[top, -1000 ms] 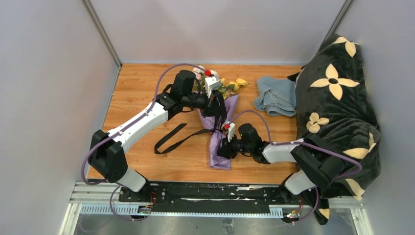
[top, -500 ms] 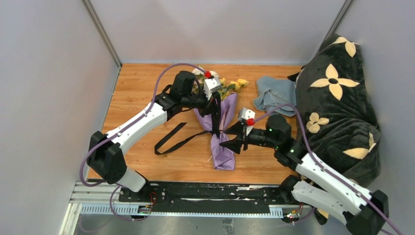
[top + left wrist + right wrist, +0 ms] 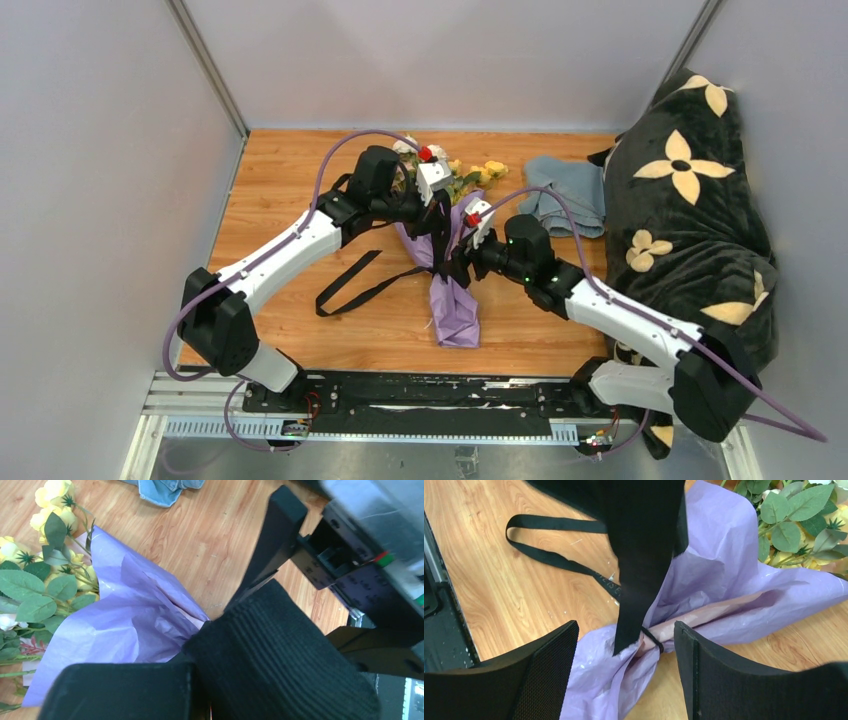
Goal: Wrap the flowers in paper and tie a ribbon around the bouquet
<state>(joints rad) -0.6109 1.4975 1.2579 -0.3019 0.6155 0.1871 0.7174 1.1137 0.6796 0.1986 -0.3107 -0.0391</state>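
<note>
The bouquet lies on the wooden table, its flowers point(image 3: 470, 178) at the far end and the purple paper point(image 3: 455, 295) pinched to a waist. The black ribbon point(image 3: 360, 280) is looped around that waist point(image 3: 654, 641). One end trails left on the table. The other end rises to my left gripper point(image 3: 437, 215), which is shut on the ribbon point(image 3: 280, 650) well above the paper point(image 3: 125, 625). My right gripper point(image 3: 462, 262) is open and hovers over the waist. Its fingers point(image 3: 539, 670) stand on either side of the hanging ribbon end point(image 3: 639, 580) and touch nothing.
A grey-blue folded cloth point(image 3: 565, 195) lies at the back right. A black blanket with cream flowers point(image 3: 690, 220) fills the right side. Grey walls enclose the table. A metal rail point(image 3: 400, 395) runs along the near edge.
My right arm has swung up from low beside the paper's tail to the bouquet's waist, and its jaws have gone from nearly closed to wide open. The left arm has held still.
</note>
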